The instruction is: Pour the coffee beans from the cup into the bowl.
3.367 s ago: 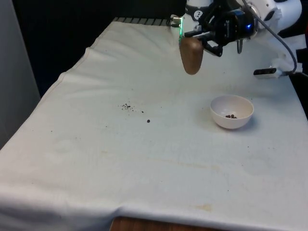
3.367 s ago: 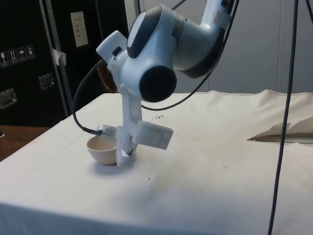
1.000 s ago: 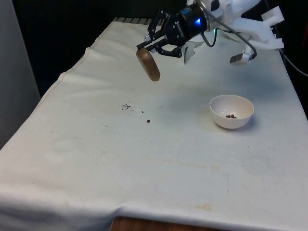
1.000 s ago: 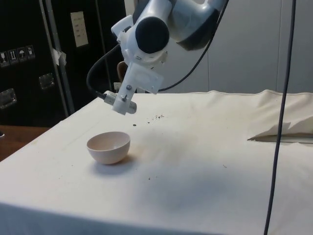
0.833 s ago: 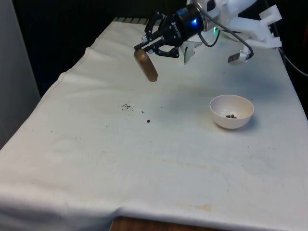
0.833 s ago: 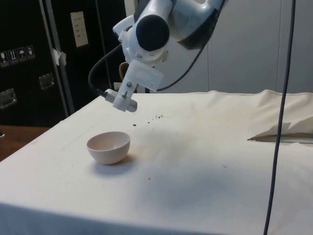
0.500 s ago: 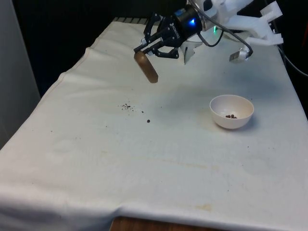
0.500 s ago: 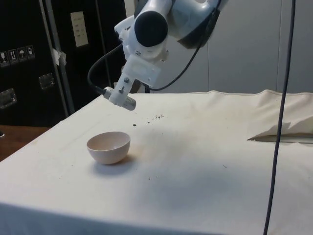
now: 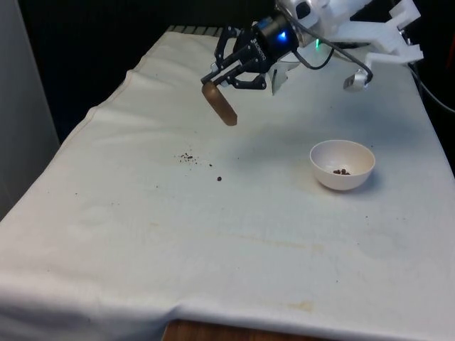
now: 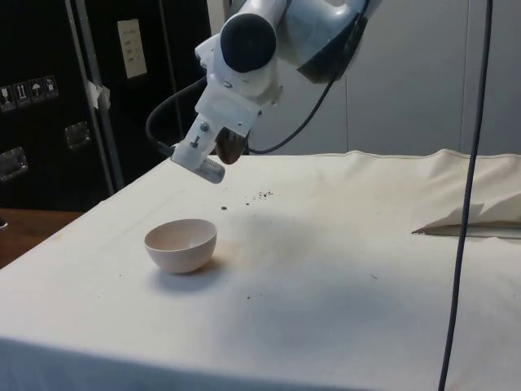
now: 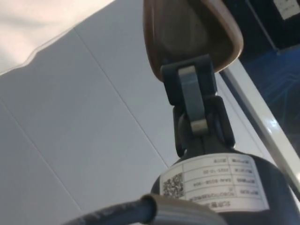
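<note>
cup: i see the brown cup (image 9: pixel 220 105) held in the air above the surface, tilted, its mouth end up at the jaws and its closed end hanging lower toward the front view's right. in the wrist view i look at the cup (image 11: pixel 190 33) from its rim side; i can't make out any beans in it.
jaws: my gripper (image 9: pixel 222 79) is clamped on the cup's rim; in the wrist view one finger (image 11: pixel 190 91) presses flat on the cup wall. in the side view the cup (image 10: pixel 230 147) peeks out dark behind the arm's wrist.
bowl: the white bowl (image 9: pixel 343 165) sits upright on the surface, well apart from the cup, at about 4 o'clock from it in the front view. in the side view the bowl (image 10: pixel 181 244) sits below and nearer the camera than the held cup.
bowl contents: a few coffee beans (image 9: pixel 342 171) lie at the bottom; most of the inside is bare.
spilled beans: a small cluster of dark bits (image 9: pixel 187 157) lies on the cloth at about 7 o'clock from the cup, with one single bean (image 9: pixel 219 178) near it; the side view shows the same scatter (image 10: pixel 262 195) beyond the bowl.
surface: the white cloth (image 9: pixel 234 249) is stained faintly brown near the front edge.
</note>
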`<state>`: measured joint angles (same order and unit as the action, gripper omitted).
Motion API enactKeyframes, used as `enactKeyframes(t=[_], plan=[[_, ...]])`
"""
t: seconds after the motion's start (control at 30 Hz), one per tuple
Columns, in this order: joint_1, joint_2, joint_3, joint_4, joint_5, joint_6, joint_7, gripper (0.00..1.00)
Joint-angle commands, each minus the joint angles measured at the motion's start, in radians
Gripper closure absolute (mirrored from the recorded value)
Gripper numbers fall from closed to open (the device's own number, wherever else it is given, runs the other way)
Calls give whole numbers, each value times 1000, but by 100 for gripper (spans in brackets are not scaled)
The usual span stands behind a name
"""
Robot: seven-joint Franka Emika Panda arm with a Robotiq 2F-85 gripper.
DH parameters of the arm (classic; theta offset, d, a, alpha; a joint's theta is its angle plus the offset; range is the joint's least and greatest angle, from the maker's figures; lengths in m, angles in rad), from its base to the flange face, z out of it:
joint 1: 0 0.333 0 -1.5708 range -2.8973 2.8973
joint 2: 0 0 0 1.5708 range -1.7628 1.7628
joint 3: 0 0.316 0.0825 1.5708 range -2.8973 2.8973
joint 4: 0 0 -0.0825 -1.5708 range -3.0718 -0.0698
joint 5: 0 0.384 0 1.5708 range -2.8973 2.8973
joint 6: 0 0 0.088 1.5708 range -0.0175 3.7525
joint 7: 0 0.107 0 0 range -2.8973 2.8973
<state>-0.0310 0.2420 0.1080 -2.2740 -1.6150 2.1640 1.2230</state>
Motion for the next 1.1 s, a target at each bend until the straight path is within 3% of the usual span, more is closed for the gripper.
enactKeyframes(t=[0.0,0.1,0.13,0.17,0.4,0.43,0.47,0.7,0.73,0.77,1.03,1.07], plan=[[-8,-10,0,-11,24,24,-23,100],[-8,-12,-1,-16,47,24,-39,100],[0,-5,-1,-8,32,1,-20,100],[-8,-12,-2,-17,55,24,-47,100],[-7,-14,-10,-23,122,22,-108,100],[0,-7,-11,-15,111,2,-92,100],[-7,-14,-11,-24,130,21,-115,100],[-7,-14,-17,-28,193,20,-172,100],[0,-7,-18,-20,182,2,-158,100],[-7,-14,-18,-28,201,20,-180,100],[-7,-9,-21,-21,272,39,-224,100],[0,-7,-22,-19,257,19,-208,100]])
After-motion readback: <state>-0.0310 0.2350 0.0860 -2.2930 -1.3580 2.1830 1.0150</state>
